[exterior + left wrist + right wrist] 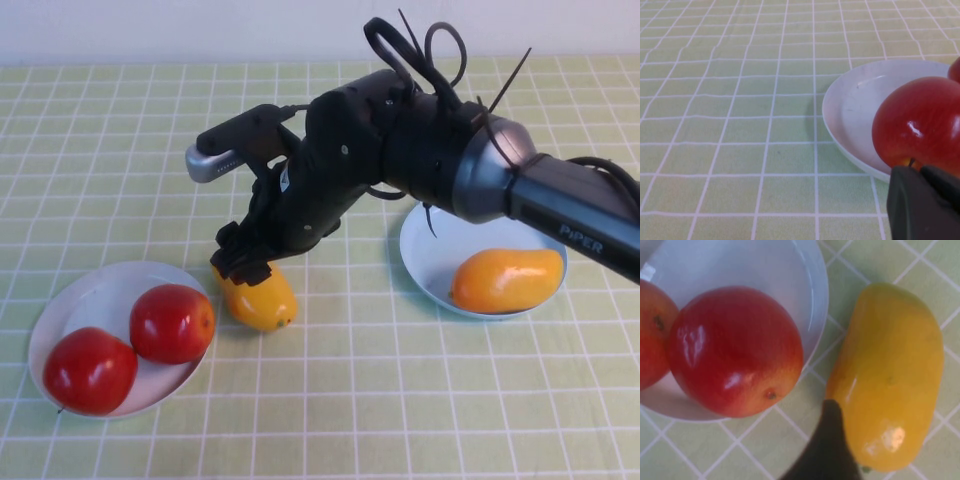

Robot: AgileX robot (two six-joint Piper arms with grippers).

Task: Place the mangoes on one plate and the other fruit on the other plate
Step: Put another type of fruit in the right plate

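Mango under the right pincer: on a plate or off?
Off. The mango lies on the tablecloth beside the white plate, right pincer over it.

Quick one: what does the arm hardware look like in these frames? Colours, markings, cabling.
The right arm is glossy black with a grey metallic collar, white "PIPER" lettering on the forearm, black cable ties and looped cables on top, and a silver-grey camera module beside the wrist. The right gripper is matte black. The left gripper shows only as a dark rounded tip.
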